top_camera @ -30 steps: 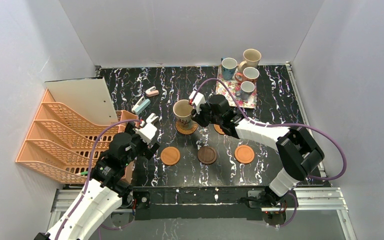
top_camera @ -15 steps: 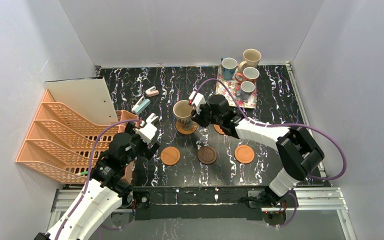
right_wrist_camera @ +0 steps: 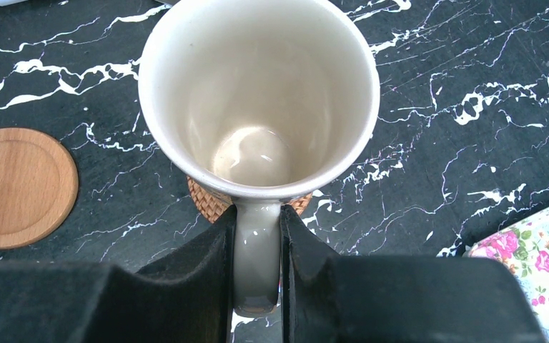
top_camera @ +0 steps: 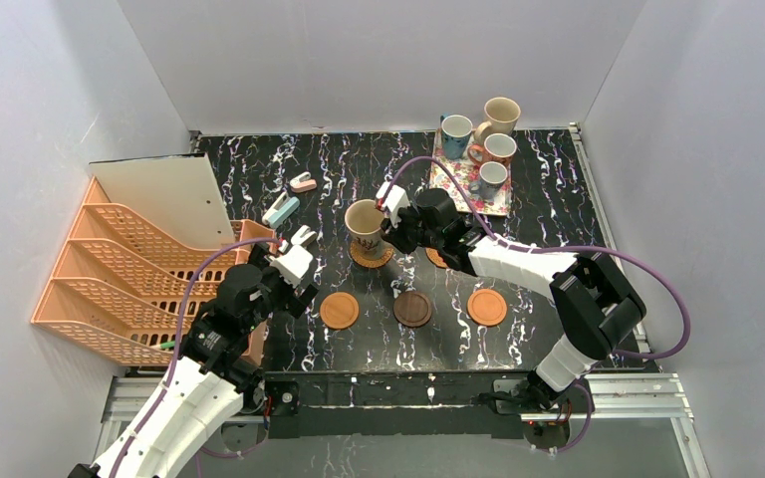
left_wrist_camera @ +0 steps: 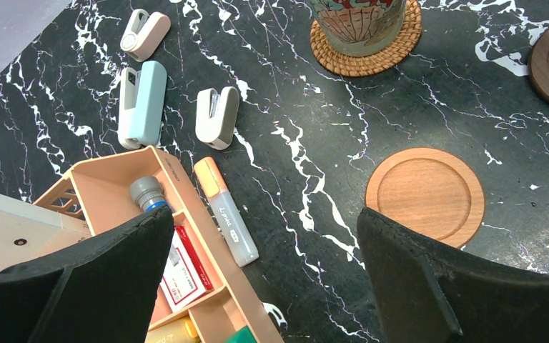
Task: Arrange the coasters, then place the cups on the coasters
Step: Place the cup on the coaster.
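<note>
Off to my left sits the orange file rack (top_camera: 125, 279), and my left gripper (top_camera: 299, 244) hangs just beside it with its jaws apart, holding nothing, a smooth wooden coaster (left_wrist_camera: 424, 195) on the table below it. Further along, my right gripper (right_wrist_camera: 257, 275) is clamped on the handle of a beige patterned cup (top_camera: 365, 225), which stands on a woven coaster (top_camera: 371, 254). If I let go while the cup sits off-centre, I judge it could rock on the weave or tip toward the dark coaster (top_camera: 412, 309) nearby. Pulling back carelessly could also snag the handle and drag cup and coaster together. At the far right, four more cups (top_camera: 481, 139) wait at the floral tray (top_camera: 455, 181), standing close enough that reaching for one could knock its neighbours.
</note>
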Motion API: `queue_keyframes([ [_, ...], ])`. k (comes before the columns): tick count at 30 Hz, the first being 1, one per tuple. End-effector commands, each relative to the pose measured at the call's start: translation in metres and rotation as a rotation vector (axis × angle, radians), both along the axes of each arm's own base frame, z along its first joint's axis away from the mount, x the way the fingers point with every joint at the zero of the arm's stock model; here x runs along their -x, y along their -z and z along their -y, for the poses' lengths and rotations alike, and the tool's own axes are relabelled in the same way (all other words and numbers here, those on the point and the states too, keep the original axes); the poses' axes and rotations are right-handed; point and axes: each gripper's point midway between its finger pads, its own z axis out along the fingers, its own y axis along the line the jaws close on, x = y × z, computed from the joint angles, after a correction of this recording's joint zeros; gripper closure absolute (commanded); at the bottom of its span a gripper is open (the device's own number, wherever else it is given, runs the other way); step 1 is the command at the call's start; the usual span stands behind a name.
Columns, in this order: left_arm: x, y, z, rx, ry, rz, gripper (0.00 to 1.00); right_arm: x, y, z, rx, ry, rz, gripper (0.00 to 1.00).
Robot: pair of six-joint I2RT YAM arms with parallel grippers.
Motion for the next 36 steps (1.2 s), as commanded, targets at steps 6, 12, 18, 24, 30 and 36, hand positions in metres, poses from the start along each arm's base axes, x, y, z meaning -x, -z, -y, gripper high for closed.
queue_keyframes([
  [6,0.003,0.004,-0.001,-0.007,0.006,-0.008,0.02,-0.014,-0.067,-0.020,-0.136,-0.042,0.161,0.90],
  [12,0.002,0.004,-0.001,-0.007,0.006,-0.008,0.02,-0.013,-0.067,-0.020,-0.133,-0.049,0.160,0.85],
  [18,0.002,0.004,-0.001,-0.007,0.006,-0.008,0.02,-0.012,-0.070,-0.020,-0.132,-0.056,0.161,0.80],
  [24,0.003,0.004,-0.001,-0.007,0.006,-0.008,0.02,-0.011,-0.072,-0.019,-0.132,-0.057,0.167,0.76],
  [30,0.002,0.004,-0.001,-0.007,0.006,-0.007,0.02,-0.011,-0.074,-0.019,-0.130,-0.063,0.169,0.70],
  [36,0.003,0.004,-0.001,-0.007,0.007,-0.009,0.02,-0.010,-0.076,-0.019,-0.129,-0.067,0.176,0.67],
])
